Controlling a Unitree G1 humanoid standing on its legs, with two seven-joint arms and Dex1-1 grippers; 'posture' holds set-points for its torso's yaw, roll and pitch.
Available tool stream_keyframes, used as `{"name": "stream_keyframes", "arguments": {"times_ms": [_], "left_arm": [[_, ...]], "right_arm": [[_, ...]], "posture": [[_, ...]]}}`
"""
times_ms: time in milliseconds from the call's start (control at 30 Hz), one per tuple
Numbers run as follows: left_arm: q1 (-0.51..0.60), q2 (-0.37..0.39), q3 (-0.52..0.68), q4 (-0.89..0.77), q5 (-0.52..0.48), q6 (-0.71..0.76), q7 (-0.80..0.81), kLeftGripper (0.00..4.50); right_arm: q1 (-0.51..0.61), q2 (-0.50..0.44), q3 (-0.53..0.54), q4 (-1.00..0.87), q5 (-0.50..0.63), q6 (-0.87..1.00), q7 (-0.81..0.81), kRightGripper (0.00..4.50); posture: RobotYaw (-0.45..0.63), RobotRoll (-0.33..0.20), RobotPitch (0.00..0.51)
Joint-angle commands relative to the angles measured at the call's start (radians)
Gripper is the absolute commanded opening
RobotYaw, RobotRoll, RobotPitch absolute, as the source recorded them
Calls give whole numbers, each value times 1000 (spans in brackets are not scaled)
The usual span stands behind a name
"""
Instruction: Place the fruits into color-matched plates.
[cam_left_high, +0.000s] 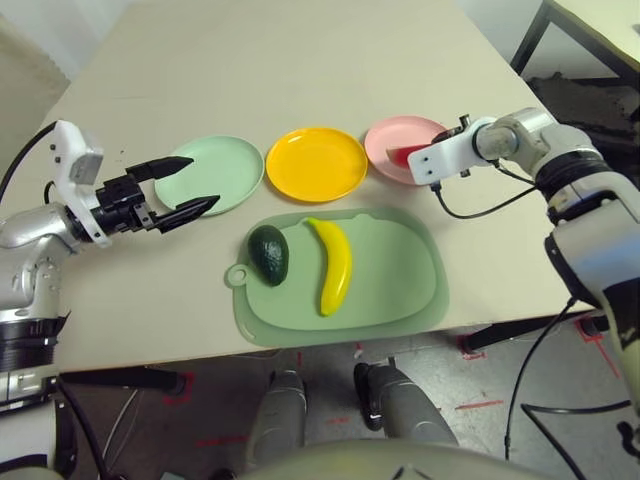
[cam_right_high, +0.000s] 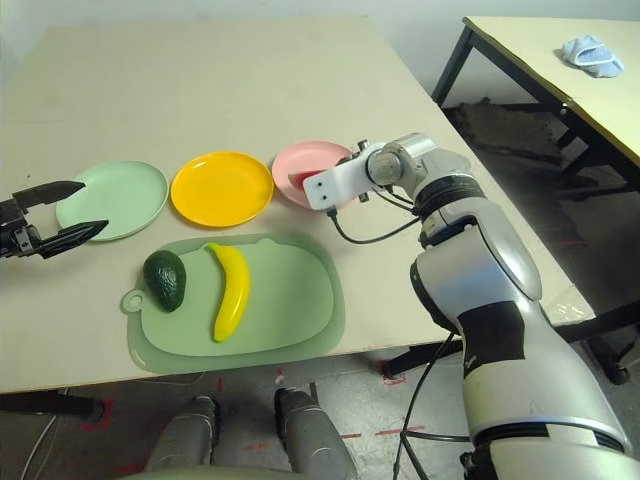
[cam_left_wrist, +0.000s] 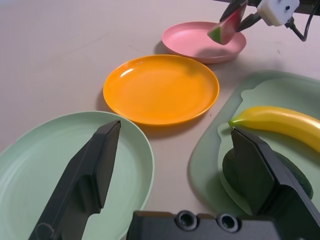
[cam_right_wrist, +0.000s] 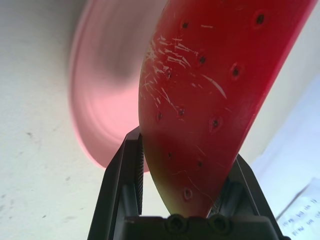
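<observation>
The right end effector (cam_left_wrist: 235, 17) is clenched on the watermelon wedge (cam_left_wrist: 226, 29), its two black fingers (cam_right_wrist: 125, 180) pressed against the red flesh on either side; the wedge hangs just above the pink plate (cam_left_high: 400, 147), over its near right part, with the green rind turned downward. Whether the wedge touches the plate cannot be told.

The left end effector (cam_left_high: 185, 187) is released, its fingers spread wide and holding nothing. It hovers level at the 9 o'clock edge of the pale green plate (cam_left_high: 210, 173), both fingertips reaching in over the plate.

Seen from the head camera, the three plates lie in a row across the counter: pale green at 9 o'clock, the yellow-orange plate (cam_left_high: 316, 163) in the middle, pink at 3 o'clock, each close beside the next without touching. No fruit lies in the green or the yellow-orange plate.

At 6 o'clock from the yellow-orange plate lies the pale green cutting board (cam_left_high: 400, 290), near the counter's front edge. On it the dark green avocado (cam_left_high: 268, 254) rests toward the 9 o'clock side, and the yellow banana (cam_left_high: 334, 264) lies just beside it toward 3 o'clock, running from far to near, apart from the avocado
</observation>
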Motion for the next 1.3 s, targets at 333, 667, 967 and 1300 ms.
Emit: {"name": "stream_keyframes", "arguments": {"times_ms": [333, 667, 967, 1300], "left_arm": [[48, 7, 41, -44, -7, -5, 3, 4500], [24, 22, 18, -14, -4, -44, -72, 4500], [64, 92, -7, -19, -2, -95, -289, 4500], [78, 119, -6, -7, 11, -104, -324, 4500]], "right_arm": [[-3, 1, 10, 12, -21, -21, -5, 4483], [-77, -49, 20, -53, -2, -270, 163, 4483], [40, -88, -11, -439, 422, -544, 631, 4483], [223, -114, -19, -815, 605, -347, 830, 4483]], "posture": [[45, 0, 152], [30, 0, 149], [13, 0, 155], [34, 0, 169]]}}
